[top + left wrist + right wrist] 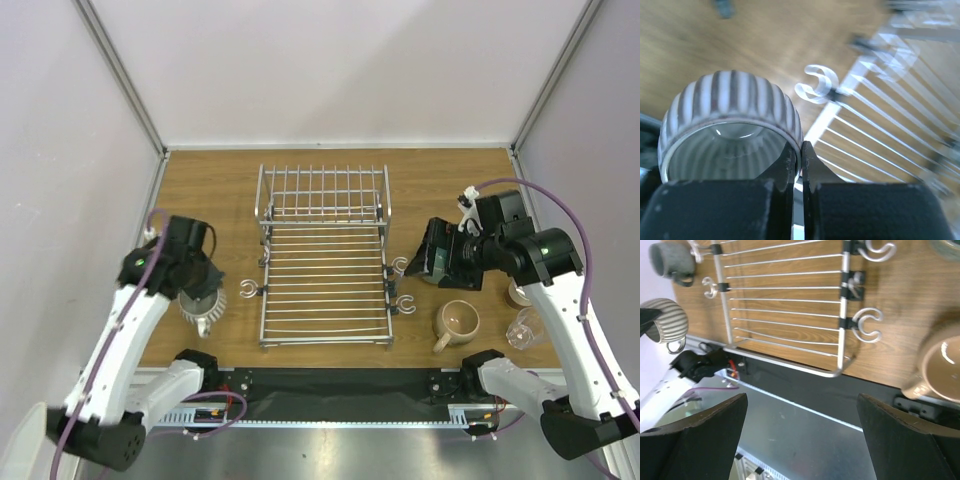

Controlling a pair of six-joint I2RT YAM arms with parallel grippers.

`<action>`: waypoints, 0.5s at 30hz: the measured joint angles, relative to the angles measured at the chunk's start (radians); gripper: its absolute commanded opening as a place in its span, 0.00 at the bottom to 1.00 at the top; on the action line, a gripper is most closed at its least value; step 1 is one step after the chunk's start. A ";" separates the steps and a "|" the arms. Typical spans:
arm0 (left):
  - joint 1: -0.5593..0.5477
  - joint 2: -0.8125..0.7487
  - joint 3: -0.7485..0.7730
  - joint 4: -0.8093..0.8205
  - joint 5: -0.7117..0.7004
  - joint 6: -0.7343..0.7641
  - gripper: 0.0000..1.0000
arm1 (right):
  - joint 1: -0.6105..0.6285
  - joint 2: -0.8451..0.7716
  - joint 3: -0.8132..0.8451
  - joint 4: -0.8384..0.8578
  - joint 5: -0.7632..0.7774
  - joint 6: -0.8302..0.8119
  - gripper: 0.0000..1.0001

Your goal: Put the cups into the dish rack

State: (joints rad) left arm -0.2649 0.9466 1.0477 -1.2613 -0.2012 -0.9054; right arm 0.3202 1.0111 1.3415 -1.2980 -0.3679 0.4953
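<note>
Black fingers of my left gripper (799, 151) are pinching tight on the rim of the ribbed silver-grey cup (730, 115), glossy inside, just left of the silver wire dish rack (325, 262). My right gripper (800, 435) is hanging wide open, holding nothing, near the beige mug (457, 322) on the wooden table (210, 180).
</note>
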 measured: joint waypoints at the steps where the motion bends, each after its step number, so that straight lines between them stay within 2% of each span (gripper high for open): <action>1: 0.000 -0.028 0.039 -0.013 0.019 -0.009 0.00 | 0.001 0.005 0.000 0.011 -0.016 0.000 0.95; 6: 0.000 -0.175 0.179 -0.029 0.179 -0.037 0.00 | 0.031 0.023 0.001 0.127 -0.126 0.025 0.93; 10: 0.000 -0.268 0.205 0.060 0.354 -0.089 0.00 | 0.095 0.027 0.002 0.289 -0.222 0.083 0.92; 13: 0.000 -0.318 0.156 0.264 0.497 -0.180 0.01 | 0.170 0.031 0.002 0.441 -0.285 0.136 0.92; 15: 0.000 -0.358 0.062 0.494 0.569 -0.278 0.00 | 0.221 0.035 0.001 0.560 -0.321 0.177 0.92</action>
State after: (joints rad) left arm -0.2653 0.5884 1.1095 -0.7677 0.3679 -1.1831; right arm 0.5415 1.0466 1.3422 -0.7383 -0.6888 0.6720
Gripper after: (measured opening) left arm 0.036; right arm 0.919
